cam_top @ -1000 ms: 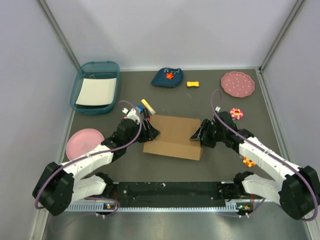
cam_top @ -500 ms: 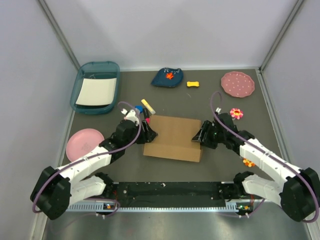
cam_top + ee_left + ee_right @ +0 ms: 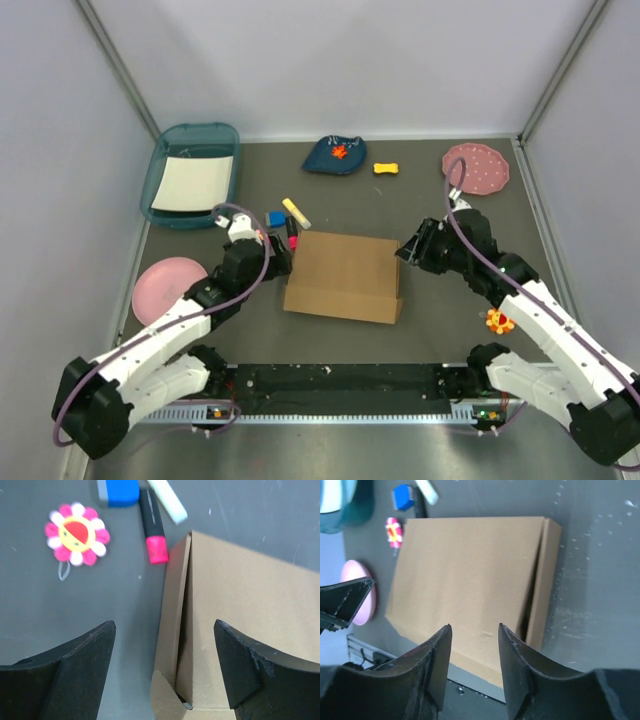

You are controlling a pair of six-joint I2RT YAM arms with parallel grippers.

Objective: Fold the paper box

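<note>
The paper box (image 3: 343, 277) lies flat in the middle of the dark table (image 3: 430, 200), between my two arms, its broad brown top panel facing up. My left gripper (image 3: 277, 262) hangs over the box's left edge with its jaws spread wide and nothing between them. In the left wrist view, that side wall leans a little away from the top panel, leaving a dark slit. Just beyond the box's far left corner lie a black marker with a pink cap (image 3: 152, 530), a blue block (image 3: 119, 491) and a pale stick (image 3: 167, 500), with a pink flower toy (image 3: 76, 533) further to the left. My right gripper (image 3: 408, 250) hovers at the box's far right corner, its fingers parted and holding nothing. The right wrist view shows the right side wall also standing slightly off the panel. A teal tray (image 3: 170, 150) holding a white sheet sits in the far left corner, and a pink plate (image 3: 165, 285) lies near my left arm.
</note>
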